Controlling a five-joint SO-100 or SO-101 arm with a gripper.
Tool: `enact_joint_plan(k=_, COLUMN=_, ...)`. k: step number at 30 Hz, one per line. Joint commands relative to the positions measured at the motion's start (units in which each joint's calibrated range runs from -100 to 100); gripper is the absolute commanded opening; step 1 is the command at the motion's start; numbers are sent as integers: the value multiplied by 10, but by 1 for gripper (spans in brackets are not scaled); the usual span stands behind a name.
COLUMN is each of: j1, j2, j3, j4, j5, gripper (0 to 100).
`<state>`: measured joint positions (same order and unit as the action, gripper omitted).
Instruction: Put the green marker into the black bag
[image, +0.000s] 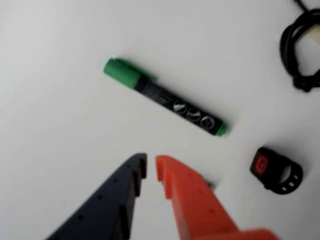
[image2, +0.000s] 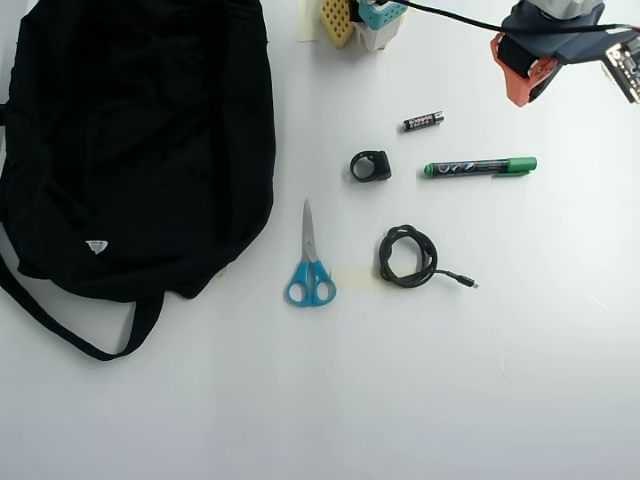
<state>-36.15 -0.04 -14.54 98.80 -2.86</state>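
The gripper (image: 151, 167), one finger black and one orange, is hovering above the white table (image2: 520, 380) with its tips nearly pressed together, only a thin slit showing between them and nothing held, as the wrist view shows; in the overhead view it is sitting near the top right corner, its orange finger (image2: 522, 80) pointing down toward the table. The black bag (image2: 130, 150) is sprawling across the upper left of the overhead view, well apart from the gripper, a small white label (image2: 96, 245) showing near its lower edge and a thin black strap (image2: 60, 325) looping out below it. Blue-handled scissors (image2: 309, 262) are lying just right of the bag, blades pointing up the picture. A coiled black cable (image2: 407, 256) is resting to the right of the scissors. The green marker (image: 162, 96) is lying flat on the table just beyond the fingertips in the wrist view, apart from them and slanting from its green cap at upper left to its green end at lower right; from overhead it is lying almost level, directly below the gripper, cap to the right. A small black ring-shaped piece (image2: 370, 165) is sitting just left of the marker, and a small black battery (image2: 423, 121) is lying above and between the two.
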Motion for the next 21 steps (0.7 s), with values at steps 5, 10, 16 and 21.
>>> enact_joint_plan(k=5, j1=7, j2=-26, j3=4, j4=5, j5=-2, gripper=2)
enact_joint_plan(k=10, j1=7, j2=-25, j3=4, j4=5, j5=-2, gripper=2)
enact_joint_plan(k=16, j1=7, j2=-24, j3=5, j4=5, j5=-2, gripper=2)
enact_joint_plan(k=21, j1=7, j2=-24, j3=5, j4=5, j5=-2, gripper=2)
